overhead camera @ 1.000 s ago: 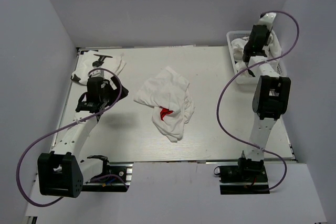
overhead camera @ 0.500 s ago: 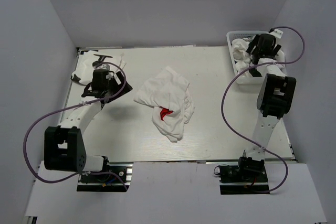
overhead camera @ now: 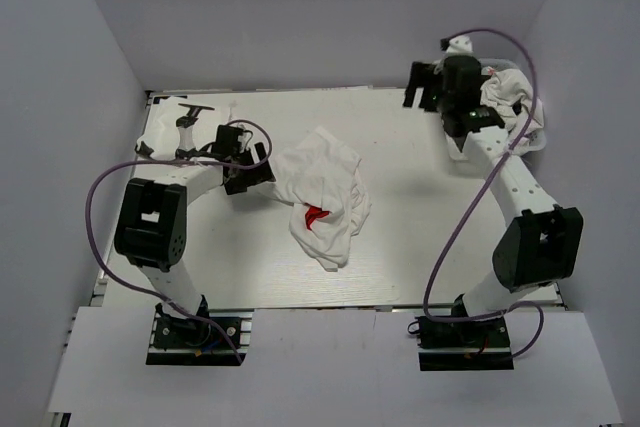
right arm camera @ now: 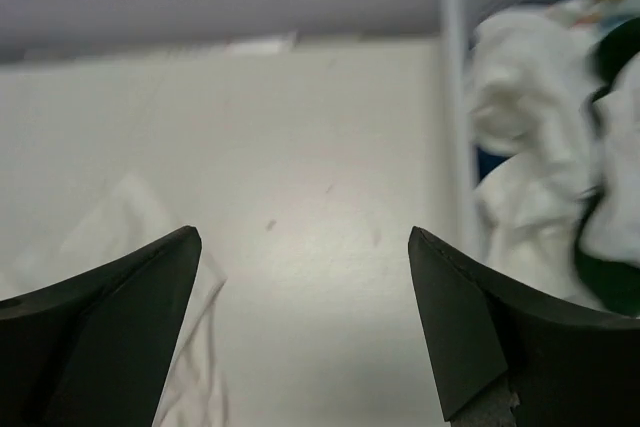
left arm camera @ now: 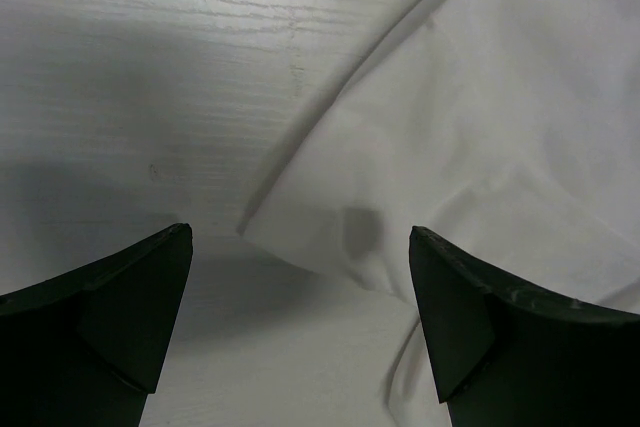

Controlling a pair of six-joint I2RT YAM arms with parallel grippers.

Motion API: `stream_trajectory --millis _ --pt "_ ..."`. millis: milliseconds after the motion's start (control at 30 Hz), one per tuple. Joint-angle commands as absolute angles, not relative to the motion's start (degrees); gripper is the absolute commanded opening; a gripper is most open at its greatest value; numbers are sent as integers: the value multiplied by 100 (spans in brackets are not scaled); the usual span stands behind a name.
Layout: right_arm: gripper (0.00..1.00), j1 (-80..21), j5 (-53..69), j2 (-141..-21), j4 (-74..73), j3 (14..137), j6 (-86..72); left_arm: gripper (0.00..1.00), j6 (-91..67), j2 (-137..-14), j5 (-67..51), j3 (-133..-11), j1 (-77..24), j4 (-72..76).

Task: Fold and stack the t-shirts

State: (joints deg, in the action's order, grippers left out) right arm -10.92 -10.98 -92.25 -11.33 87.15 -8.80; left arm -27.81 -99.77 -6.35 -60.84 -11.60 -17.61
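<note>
My desk (overhead camera: pixel 430 232) is a pale board with a fine wood grain, walled on three sides. Near its middle, a little to my left, a crumpled white t-shirt (overhead camera: pixel 318 192) lies loose on it, a red print showing among the folds. A second white t-shirt (overhead camera: pixel 160 129) with dark marks lies at the far left corner. A white plastic basket (right arm camera: pixel 455 97) stands at the far right edge.

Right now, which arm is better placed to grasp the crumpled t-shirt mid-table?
Left. The left gripper, open, sits at the red-print t-shirt's left edge, its hem right ahead; the right gripper, open too, hovers well away beside the basket.
</note>
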Motion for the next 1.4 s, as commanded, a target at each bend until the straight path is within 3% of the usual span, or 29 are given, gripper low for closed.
stream_trajectory --millis 0,200,333,500,567,700,800,900,933,1200,1367 --pt "90 -1590 -207 -8967 -1916 7921 -1133 99 -2619 -10010 -431 -6319 -1274 -1855" --pt "90 -2327 905 -8289 -1442 6173 -1730 96 -2619 -10318 -360 -6355 -1502 -1854" --pt "90 -2592 897 -8156 -1161 5468 -2100 85 -2619 -10432 -360 -6196 -1556 -1705" --pt "90 -2926 510 -8560 -1125 5299 -2224 44 -2672 -10625 -439 -6144 -1670 -1530" --pt "90 -3076 213 -8955 -1099 5387 -2232 35 -2672 -10626 -439 -6144 -1722 -1477" --pt "86 -3225 -217 -9570 -1028 5685 -2224 0 -2672 -10504 -439 -6205 -1723 -1477" --pt "72 -3322 -570 -9808 -941 5757 -2241 0 -2672 -10310 -299 -6205 -1723 -1477" --pt "23 -3410 -694 -9870 -714 5757 -2311 0 -2672 -9985 -194 -6135 -1723 -1345" --pt "0 -3410 -729 -9801 -721 5731 -2346 0 -2672 -9793 -115 -6065 -1723 -1345" --pt "0 -3472 -2380 -8450 -396 5423 -2180 0 -2672 -8511 404 -5749 -1723 -1266" --pt "0 -3621 -4945 -7815 -457 5510 -1662 0 -2619 -7438 782 -5687 -1723 -1468"
